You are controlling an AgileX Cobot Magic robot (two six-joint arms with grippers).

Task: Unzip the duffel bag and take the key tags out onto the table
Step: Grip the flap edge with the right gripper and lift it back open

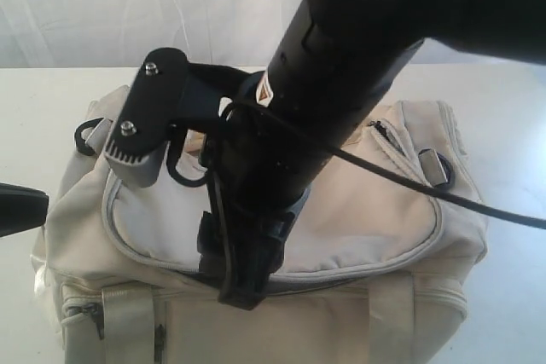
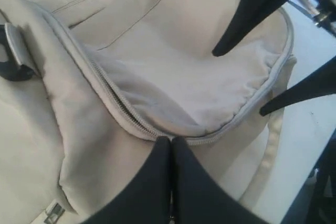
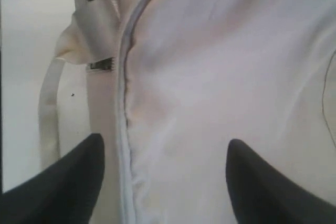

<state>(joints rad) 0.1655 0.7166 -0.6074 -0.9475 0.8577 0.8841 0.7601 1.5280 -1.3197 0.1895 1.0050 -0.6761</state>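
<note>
At lower centre of the exterior view, the right end effector [image 1: 230, 283] is hanging over the near edge of the duffel bag [image 1: 392, 219] with its jaws spread wide and nothing between them. Its dark fingers [image 3: 79, 182] are straddling the grey piping [image 3: 125, 77], one over the curved flap [image 2: 184, 77] and the other over the bag's outer side. I cannot tell whether they are touching the fabric.

Coming in from the left edge of that view, the left end effector [image 2: 170, 141] is holding its jaws almost shut, with its tip showing right at the zip track [image 2: 115, 100] along the flap's rim. It is most likely pinching the zip pull there.

A black cable [image 1: 426, 189] is trailing from the right arm across the bag toward the right of the frame. A pale webbing strap [image 3: 47, 108] is hanging down the bag's side, and a grey side loop [image 1: 435, 168] is showing at the upper right end. The bag is sitting on the white desk [image 1: 512, 125], filling the lower middle of the frame.
</note>
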